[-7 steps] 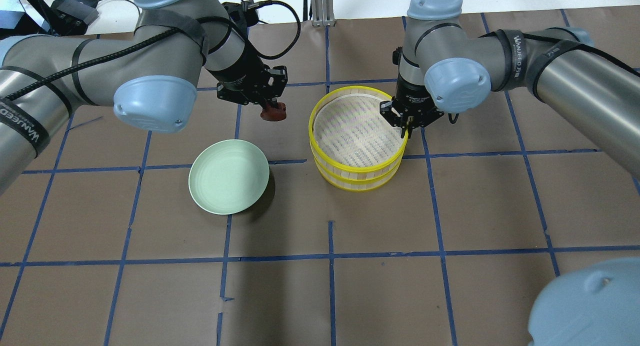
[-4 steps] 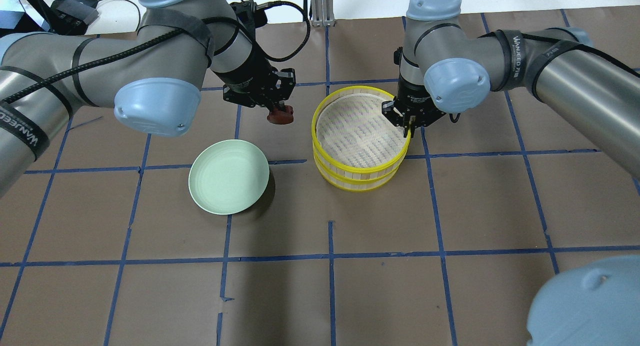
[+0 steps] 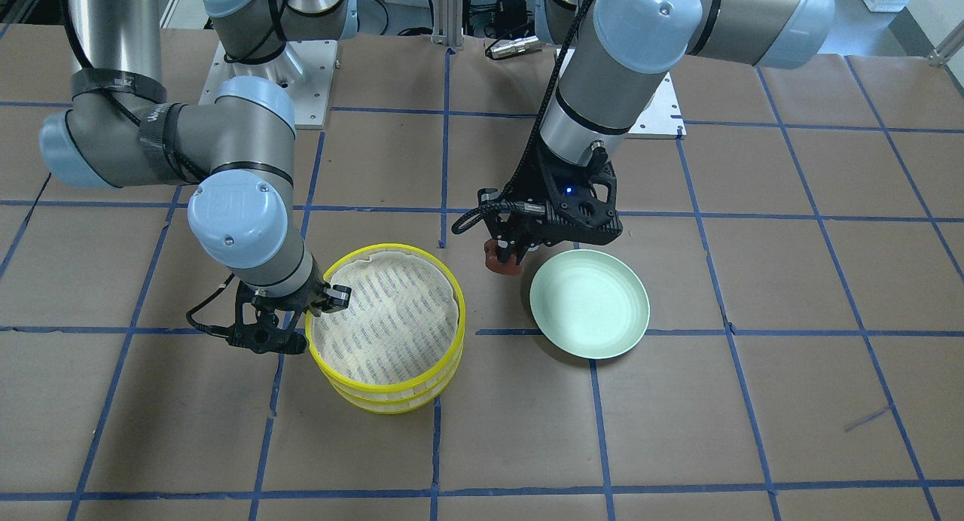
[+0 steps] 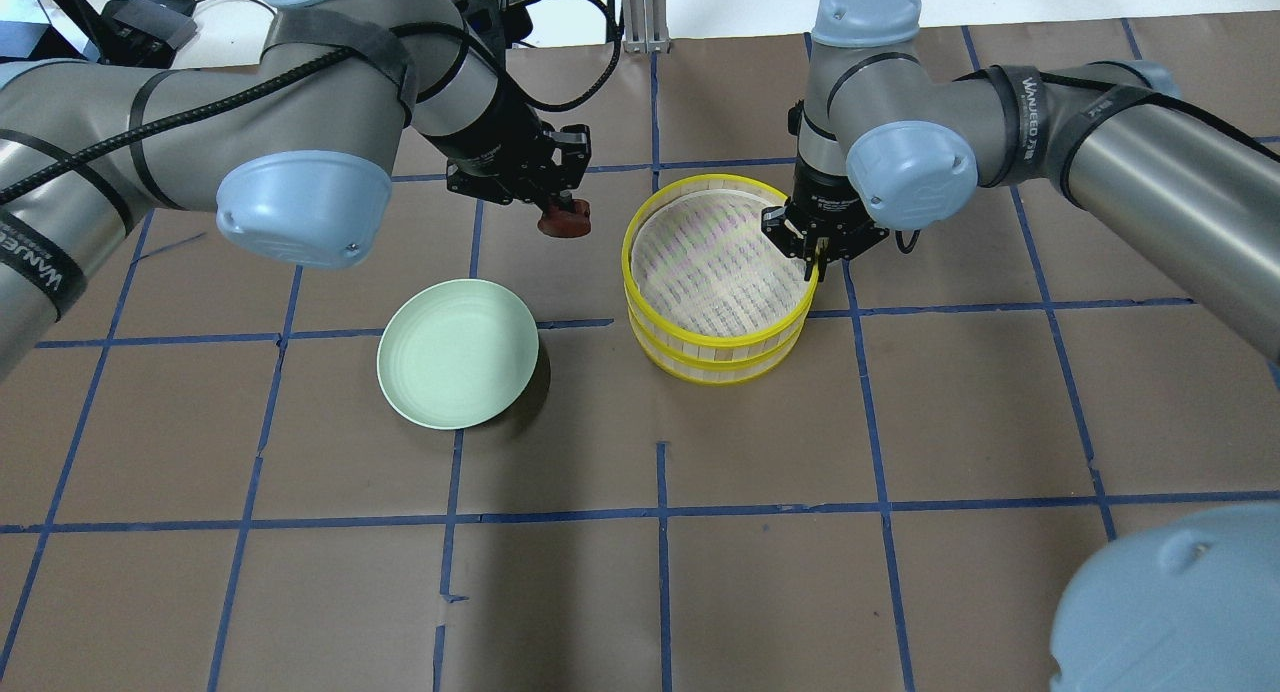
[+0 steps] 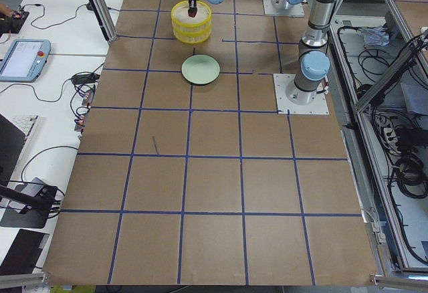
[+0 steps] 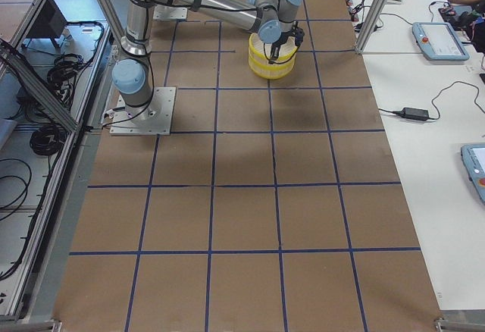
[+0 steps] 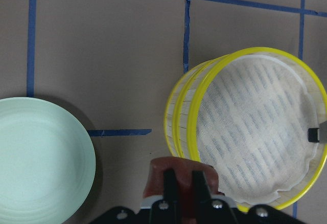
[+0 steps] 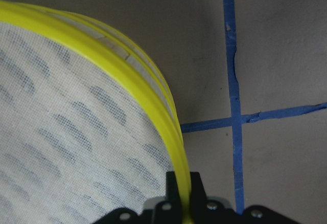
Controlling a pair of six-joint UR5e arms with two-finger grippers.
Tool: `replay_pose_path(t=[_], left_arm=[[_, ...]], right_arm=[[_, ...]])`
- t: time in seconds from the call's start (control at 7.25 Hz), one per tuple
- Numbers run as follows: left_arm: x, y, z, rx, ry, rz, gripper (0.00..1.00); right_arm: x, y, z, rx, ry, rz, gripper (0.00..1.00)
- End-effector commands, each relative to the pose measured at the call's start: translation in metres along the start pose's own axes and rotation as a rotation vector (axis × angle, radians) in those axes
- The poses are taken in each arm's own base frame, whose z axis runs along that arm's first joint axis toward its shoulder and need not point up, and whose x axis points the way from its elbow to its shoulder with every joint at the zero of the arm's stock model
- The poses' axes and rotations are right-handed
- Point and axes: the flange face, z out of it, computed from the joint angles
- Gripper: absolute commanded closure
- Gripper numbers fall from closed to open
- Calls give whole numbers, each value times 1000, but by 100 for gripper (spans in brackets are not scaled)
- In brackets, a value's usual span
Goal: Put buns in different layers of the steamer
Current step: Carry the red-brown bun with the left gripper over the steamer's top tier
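Left tool (image 4: 560, 212) carried reddish bun (image 4: 564, 223) nearer steamer (image 4: 716, 337).

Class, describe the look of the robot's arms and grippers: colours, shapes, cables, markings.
The left arm and right arm are silver-grey tubes with pale blue joint caps and black straps lettered in white. A black ribbed cable runs along the left arm. The left gripper and right gripper are black and angular; the left shows a blue light.

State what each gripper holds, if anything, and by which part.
Left gripper: the reddish-brown bun, pinched across its top. Right gripper: the upper steamer layer, gripped at its yellow rim.
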Motion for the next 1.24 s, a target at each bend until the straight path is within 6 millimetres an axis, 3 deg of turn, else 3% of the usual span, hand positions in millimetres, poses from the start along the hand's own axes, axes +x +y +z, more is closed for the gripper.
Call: replay_pose_path(t=[0.0, 0.14, 0.41, 0.55, 0.69, 0.97, 1.1], left_arm=[[0, 0, 2, -3, 1, -1, 86], [1, 0, 6, -11, 4, -12, 86], [6, -2, 11, -9, 60, -15, 86], [13, -4, 17, -17, 126, -74, 86], [25, -12, 34, 9, 231, -83, 86], [69, 0, 74, -10, 265, -125, 85], [73, 2, 78, -12, 265, -118, 23]], right_arm=[[1, 2, 3, -8, 4, 1, 70], [1, 2, 3, -6, 11, -6, 3], [10, 1, -23, 32, 11, -63, 0], [35, 3, -62, 79, 17, -134, 0], [73, 11, -100, 49, 2, -92, 0], [86, 42, -154, 42, -31, -120, 0], [82, 62, -178, -23, -72, -117, 0]])
